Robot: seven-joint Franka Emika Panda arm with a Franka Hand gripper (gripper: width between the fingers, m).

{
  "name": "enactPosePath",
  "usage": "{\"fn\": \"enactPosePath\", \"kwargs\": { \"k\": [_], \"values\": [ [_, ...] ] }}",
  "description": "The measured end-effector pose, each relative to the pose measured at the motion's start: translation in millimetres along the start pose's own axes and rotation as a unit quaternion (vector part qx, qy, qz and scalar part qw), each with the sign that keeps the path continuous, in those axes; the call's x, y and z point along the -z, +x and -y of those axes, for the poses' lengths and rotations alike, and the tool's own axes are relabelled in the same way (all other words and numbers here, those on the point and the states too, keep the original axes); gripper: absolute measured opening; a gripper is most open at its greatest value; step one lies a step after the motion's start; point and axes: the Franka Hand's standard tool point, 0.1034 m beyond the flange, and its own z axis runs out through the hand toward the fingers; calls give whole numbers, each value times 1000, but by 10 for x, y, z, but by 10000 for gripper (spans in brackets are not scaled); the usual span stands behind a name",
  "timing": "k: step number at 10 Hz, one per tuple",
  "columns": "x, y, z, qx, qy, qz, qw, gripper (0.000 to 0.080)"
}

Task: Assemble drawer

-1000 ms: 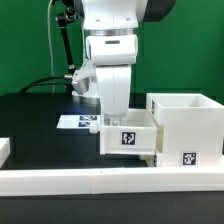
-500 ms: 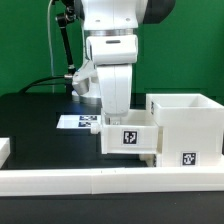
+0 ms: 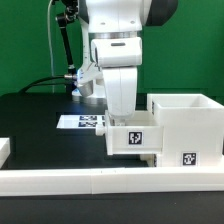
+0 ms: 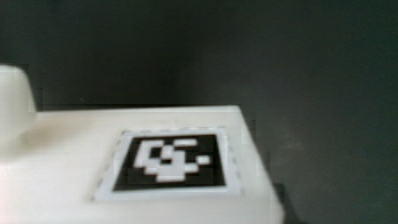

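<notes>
The arm's gripper [image 3: 121, 118] reaches down into a small white tray [image 3: 133, 139] with a black-and-white tag on its front. The fingertips are hidden behind the tray's wall, and the gripper appears shut on it. The tray sits against the exterior view's left side of the tall open-topped white housing [image 3: 190, 120], which carries a tag low on its front [image 3: 188, 157]. The wrist view shows a white tagged face of the tray [image 4: 169, 160] in the lower left of the frame, with a rounded white part [image 4: 13, 100] beside it. No fingers show there. The second tray is out of view.
The marker board [image 3: 80, 122] lies flat on the black table [image 3: 40, 125] behind the tray. A long low white border bar [image 3: 90, 181] runs along the front. A short white bar end [image 3: 4, 148] sits at the exterior view's left edge. Cables hang behind the arm.
The gripper and the tray have shifted together toward the exterior view's right, closer against the housing. The housing has not moved.
</notes>
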Motion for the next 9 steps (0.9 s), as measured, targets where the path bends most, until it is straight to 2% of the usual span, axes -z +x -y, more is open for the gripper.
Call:
{"fn": "enactPosePath", "kwargs": {
  "k": [6,9],
  "values": [
    [11,8,-19,0,-3,4,1000,41],
    [-17,123,-41,-12,-2,3,1000,41]
  ]
}}
